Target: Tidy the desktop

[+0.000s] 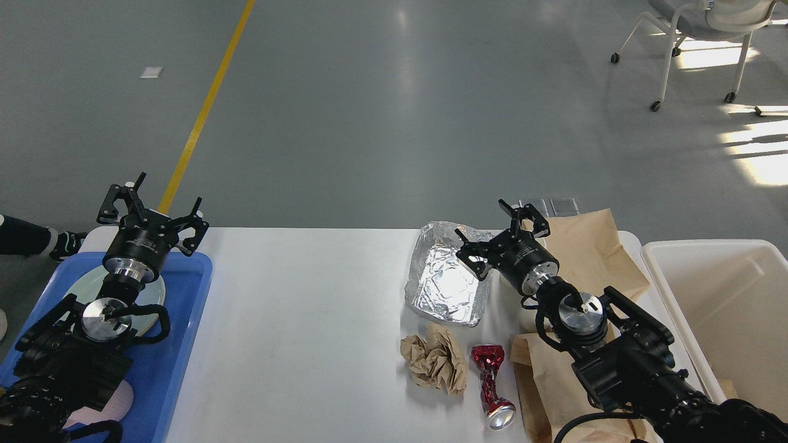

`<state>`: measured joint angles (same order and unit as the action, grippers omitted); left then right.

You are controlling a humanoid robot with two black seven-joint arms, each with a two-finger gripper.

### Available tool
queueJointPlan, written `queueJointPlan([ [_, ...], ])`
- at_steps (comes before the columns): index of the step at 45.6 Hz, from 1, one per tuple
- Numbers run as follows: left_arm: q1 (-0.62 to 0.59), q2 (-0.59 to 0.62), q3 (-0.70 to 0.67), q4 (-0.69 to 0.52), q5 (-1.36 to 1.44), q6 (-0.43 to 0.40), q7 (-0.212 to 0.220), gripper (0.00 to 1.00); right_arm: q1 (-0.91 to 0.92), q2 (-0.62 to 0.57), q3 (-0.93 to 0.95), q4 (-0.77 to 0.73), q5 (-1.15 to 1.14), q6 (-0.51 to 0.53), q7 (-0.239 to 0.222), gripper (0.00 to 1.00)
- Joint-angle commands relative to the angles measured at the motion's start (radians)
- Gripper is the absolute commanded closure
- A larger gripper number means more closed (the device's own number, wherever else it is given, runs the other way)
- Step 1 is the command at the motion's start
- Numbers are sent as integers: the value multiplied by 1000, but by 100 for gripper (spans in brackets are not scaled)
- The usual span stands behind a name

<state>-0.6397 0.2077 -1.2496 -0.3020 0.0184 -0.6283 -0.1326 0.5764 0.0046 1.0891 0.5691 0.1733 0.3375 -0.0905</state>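
Both arms reach forward, wrists raised. The left gripper hovers spread and empty over the blue tray; the right gripper, also spread, hangs beside the foil tray. The white desktop (smooth, matte) fills the foreground, holding crumpled paper and a crushed red can.

Plate on the blue tray mostly hidden behind left arm; tray cut off at the left and bottom edges. Brown bag partly covered by right arm, lower part runs off the bottom. Bin cropped at right edge. Chair cut off at top.
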Motion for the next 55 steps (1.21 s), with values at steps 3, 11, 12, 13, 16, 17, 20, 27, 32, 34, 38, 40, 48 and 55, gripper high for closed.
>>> queueJointPlan([
  [3,2,-1,-4,0,0,-1,-1,3,-1,0,0,0,0,0,0,0],
  [11,20,-5,-5,-2,-1,-36,-1,3,-1,0,0,0,0,0,0,0],
  [12,23,-5,-5,-2,0,-45,-1,3,-1,0,0,0,0,0,0,0],
  [13,23,-5,-5,-2,-1,-53,-2,3,0,0,0,0,0,0,0,0],
  [16,31,-7,-10,-2,-1,-77,-5,3,-1,0,0,0,0,0,0,0],
  [17,32,-8,-10,-2,-1,-86,-7,3,-1,0,0,0,0,0,0,0],
  [20,49,-7,-8,-2,-1,-123,-7,3,-1,0,0,0,0,0,0,0],
  [27,94,-1,-1,-2,0,-197,-7,3,-1,0,0,0,0,0,0,0],
  [32,100,-1,-10,-2,-1,-214,-9,3,-1,0,0,0,0,0,0,0],
  [34,101,-1,-8,-2,-1,-215,-7,3,0,0,0,0,0,0,0,0],
  [38,103,-1,-10,-2,-1,-217,-9,3,-1,0,0,0,0,0,0,0],
  [40,103,-1,-10,-2,-1,-217,-9,3,-1,0,0,0,0,0,0,0],
  [48,104,-1,-10,-2,-1,-222,-9,3,-1,0,0,0,0,0,0,0],
  [55,104,-1,-10,-2,-1,-222,-9,3,0,0,0,0,0,0,0,0],
])
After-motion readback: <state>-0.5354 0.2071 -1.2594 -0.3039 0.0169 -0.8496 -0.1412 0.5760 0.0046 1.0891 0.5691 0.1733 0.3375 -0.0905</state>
